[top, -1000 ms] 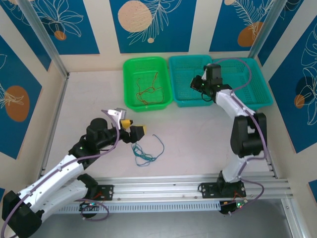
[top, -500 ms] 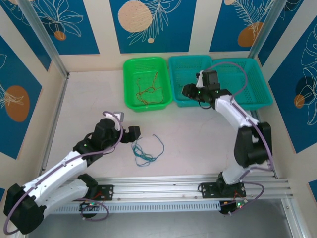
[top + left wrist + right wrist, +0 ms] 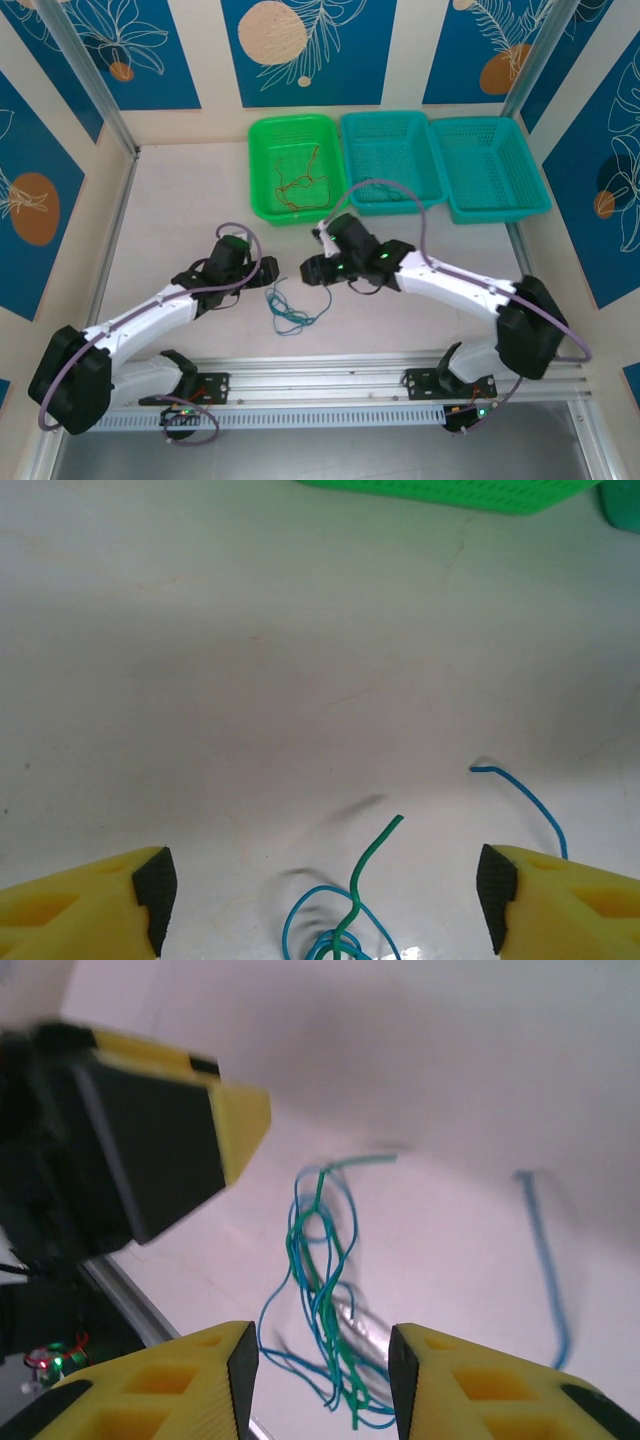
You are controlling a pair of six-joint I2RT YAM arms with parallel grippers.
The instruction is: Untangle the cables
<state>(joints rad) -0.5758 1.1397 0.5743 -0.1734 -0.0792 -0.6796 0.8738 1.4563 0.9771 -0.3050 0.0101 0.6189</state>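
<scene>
Plainly empty: left gripper [image 3: 325, 885] jaws wide apart, right gripper [image 3: 322, 1360] jaws part-spread, both over cables [image 3: 325, 1300].

No legible text or markings

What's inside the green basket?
Thin red-orange cables lie tangled in the green basket. Nothing covers them; how many is too fine to tell.

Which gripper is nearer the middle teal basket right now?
Right. The right gripper sits on the near side of the middle teal basket, slightly left; the left gripper is farther left, past the cable tangle.
</scene>
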